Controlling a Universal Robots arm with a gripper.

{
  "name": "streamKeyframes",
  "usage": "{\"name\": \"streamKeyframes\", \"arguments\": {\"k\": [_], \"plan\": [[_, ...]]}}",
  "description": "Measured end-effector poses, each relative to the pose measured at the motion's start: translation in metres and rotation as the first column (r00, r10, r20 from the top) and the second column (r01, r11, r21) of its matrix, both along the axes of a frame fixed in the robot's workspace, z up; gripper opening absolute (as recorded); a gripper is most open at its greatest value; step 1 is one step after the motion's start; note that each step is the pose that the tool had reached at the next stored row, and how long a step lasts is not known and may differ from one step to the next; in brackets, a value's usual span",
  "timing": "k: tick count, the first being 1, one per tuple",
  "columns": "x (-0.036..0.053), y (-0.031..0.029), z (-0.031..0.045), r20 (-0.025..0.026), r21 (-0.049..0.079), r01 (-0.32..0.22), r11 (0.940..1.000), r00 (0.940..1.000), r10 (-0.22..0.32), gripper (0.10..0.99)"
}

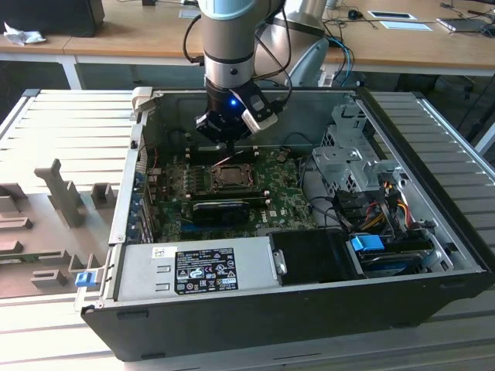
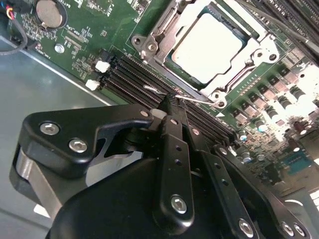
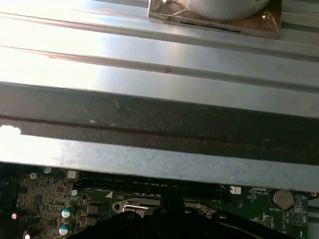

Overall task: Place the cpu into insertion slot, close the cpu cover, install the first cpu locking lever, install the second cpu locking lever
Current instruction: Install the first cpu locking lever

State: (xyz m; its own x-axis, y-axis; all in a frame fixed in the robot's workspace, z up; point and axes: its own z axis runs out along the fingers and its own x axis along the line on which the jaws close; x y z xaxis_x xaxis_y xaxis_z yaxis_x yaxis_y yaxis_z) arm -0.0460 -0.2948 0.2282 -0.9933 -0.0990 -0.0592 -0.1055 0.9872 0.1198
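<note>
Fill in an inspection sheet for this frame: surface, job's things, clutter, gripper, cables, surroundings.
Surface: motherboard inside an open case.
Job's things: cpu sits in the slot; cover lies flat around it; a lever wire runs by the gripper tip.
Clutter: grey fixtures left of the case; cloth and cables on the desks behind.
Gripper: gripper low over the board, beside the slot.
Cables: coloured bundle at the exterior view's right.
Surroundings: grey ribbed table; desks behind.

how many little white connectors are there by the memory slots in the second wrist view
2. One white connector sits at the end of the memory slots; the second is right beside it. The gripper may hide more.
</note>
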Motion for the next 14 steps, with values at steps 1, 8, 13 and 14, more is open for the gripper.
{"name": "streamKeyframes", "arguments": {"k": [1, 8, 13, 14], "plan": [[0.0, 0.0, 0.0, 0.0, 0.0, 0.004, 1.0, 1.0, -0.004, 0.106], [0.0037, 0.0, 0.0001, 0.0, 0.003, 0.03, 0.9995, 0.9996, -0.03, 0.106], [0.0043, 0.0, -0.0004, -0.0002, 0.004, 0.033, 0.9995, 0.9995, -0.033, 0.106], [0.0043, 0.0, -0.0005, -0.0001, 0.004, 0.033, 0.9995, 0.9995, -0.033, 0.106]]}}
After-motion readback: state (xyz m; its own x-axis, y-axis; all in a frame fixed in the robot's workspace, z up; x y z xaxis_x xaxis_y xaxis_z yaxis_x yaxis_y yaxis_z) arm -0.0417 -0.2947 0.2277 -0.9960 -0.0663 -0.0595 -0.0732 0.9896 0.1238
